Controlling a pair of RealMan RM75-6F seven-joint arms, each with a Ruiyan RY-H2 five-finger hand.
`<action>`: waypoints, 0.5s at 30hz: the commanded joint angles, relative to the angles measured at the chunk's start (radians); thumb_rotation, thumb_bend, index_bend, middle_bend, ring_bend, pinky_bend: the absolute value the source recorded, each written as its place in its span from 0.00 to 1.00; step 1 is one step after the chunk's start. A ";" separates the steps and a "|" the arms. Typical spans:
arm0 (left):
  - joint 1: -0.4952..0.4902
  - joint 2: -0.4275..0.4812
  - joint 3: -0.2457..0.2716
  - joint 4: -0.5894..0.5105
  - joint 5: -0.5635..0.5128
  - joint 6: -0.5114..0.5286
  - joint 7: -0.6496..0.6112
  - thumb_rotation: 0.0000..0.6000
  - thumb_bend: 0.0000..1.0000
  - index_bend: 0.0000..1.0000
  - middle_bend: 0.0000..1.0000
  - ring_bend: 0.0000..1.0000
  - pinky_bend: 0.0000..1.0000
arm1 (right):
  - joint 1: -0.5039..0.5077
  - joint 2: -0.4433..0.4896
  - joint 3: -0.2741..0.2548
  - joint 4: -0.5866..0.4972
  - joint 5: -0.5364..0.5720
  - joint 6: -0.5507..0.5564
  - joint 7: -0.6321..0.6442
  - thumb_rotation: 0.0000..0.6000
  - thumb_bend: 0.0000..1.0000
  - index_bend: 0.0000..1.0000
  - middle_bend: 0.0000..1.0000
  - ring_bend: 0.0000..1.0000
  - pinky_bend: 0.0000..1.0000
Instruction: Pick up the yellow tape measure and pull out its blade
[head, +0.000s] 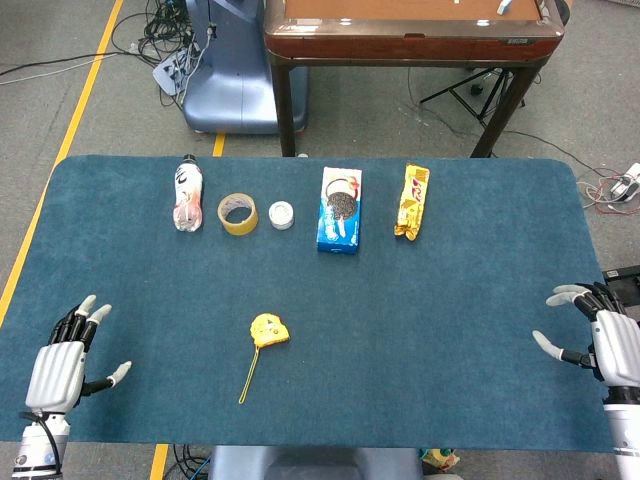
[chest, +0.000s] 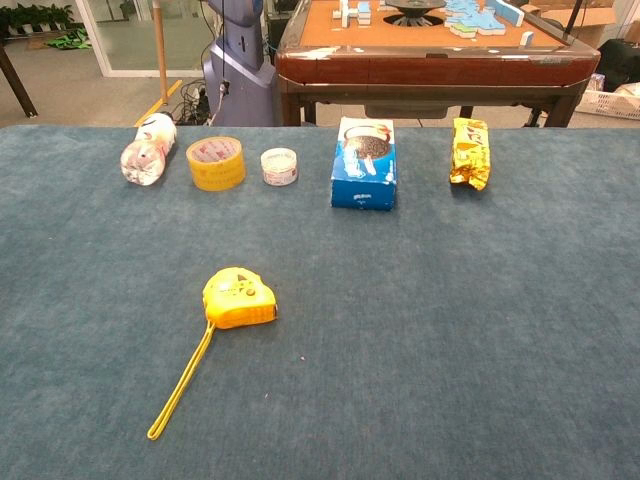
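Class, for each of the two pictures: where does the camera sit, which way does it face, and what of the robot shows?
Head view: high, looking down on the blue table; left hand and right hand show, both open.
Chest view: lower, facing forward across the table; no hand shows.
Shared: yellow tape measure, tape roll, blue cookie box.

Yellow tape measure (head: 269, 329) lies flat, strap trailing.

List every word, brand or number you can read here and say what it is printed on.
None reads clearly.
Blue cookie box: printing too blurred.
Yellow snack packet: red lettering, unreadable.
Tape roll: red print, too small.
Bottle label: blurred.
Small round tin: too small.
Yellow tape measure: markings illegible.
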 joint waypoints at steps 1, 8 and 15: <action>0.001 -0.001 0.000 0.001 0.003 -0.003 -0.001 1.00 0.20 0.15 0.03 0.01 0.08 | -0.001 0.005 -0.002 -0.006 0.002 -0.009 0.004 1.00 0.26 0.41 0.30 0.18 0.08; -0.022 0.011 -0.009 -0.009 0.011 -0.051 -0.008 1.00 0.20 0.15 0.06 0.03 0.08 | -0.002 0.000 0.001 -0.003 -0.005 -0.010 0.012 1.00 0.26 0.41 0.30 0.18 0.08; -0.100 0.015 -0.033 -0.031 0.014 -0.169 -0.013 1.00 0.20 0.16 0.07 0.04 0.08 | 0.005 0.016 0.030 -0.012 -0.005 0.009 -0.005 1.00 0.26 0.41 0.30 0.18 0.08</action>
